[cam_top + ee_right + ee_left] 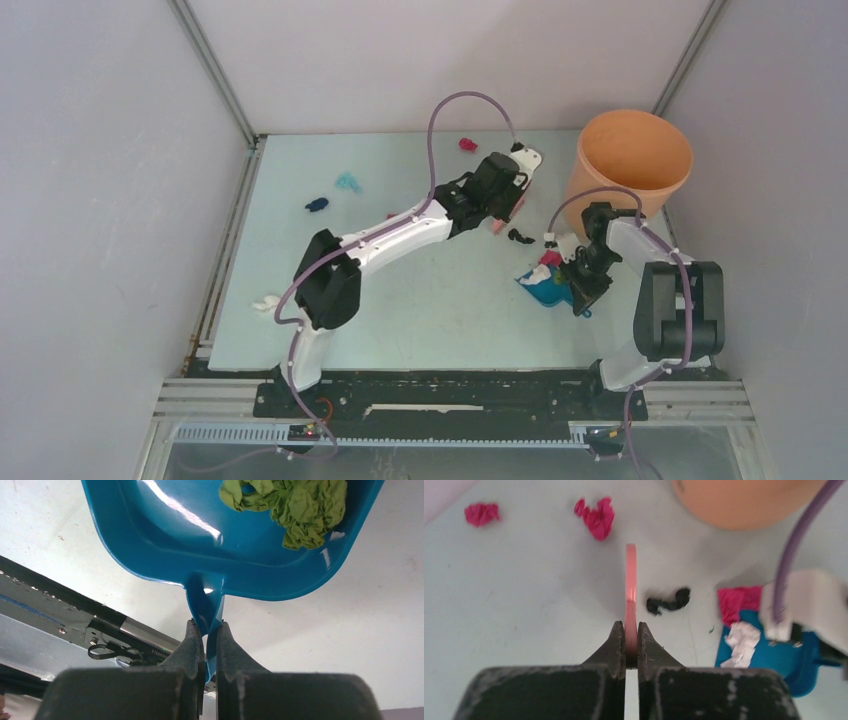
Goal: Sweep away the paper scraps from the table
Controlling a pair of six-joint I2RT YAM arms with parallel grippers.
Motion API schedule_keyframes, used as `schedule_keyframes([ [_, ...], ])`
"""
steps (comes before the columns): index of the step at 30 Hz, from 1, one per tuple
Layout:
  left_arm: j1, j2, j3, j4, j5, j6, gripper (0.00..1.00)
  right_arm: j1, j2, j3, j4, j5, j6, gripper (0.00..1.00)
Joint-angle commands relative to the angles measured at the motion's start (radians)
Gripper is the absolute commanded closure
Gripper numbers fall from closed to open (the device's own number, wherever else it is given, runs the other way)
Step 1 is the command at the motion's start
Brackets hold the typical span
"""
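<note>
Left tool [626, 630] grips brush [630, 575], right tool [205, 630] dustpan [175, 545]; some scraps [295, 510] lie gathered; others dot the desk [420, 320], ten to twelve o'clock.

No text, brand or number is legible anywhere. A faint mark on the metal rail [132, 630] at eight o'clock in the right wrist view is too small to read.

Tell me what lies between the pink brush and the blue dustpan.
One black scrap lies between the pink brush and the blue dustpan; the left wrist view shows it clearly.
</note>
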Motion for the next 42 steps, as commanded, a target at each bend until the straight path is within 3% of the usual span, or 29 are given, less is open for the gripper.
schedule_keyframes([
  [1, 0.0, 0.063, 0.099, 0.099, 0.126, 0.003, 1.0, -0.005, 0.052, 0.029, 0.019, 0.007, 0.017, 1.0],
  [5, 0.0, 0.073, 0.077, 0.13, 0.244, -0.046, 1.0, -0.008, 0.114, 0.063, 0.043, -0.005, 0.035, 1.0],
  [16, -0.001, -0.138, -0.215, 0.314, 0.339, -0.179, 1.0, -0.009, 0.224, 0.111, 0.118, -0.039, 0.064, 1.0],
  [35, 0.001, -0.287, -0.265, 0.303, 0.22, -0.226, 1.0, -0.046, 0.021, -0.01, 0.236, -0.186, 0.011, 1.0],
  [42, 0.0, -0.471, -0.323, 0.274, 0.094, -0.198, 1.0, -0.046, -0.032, -0.028, 0.234, -0.235, 0.017, 1.0],
])
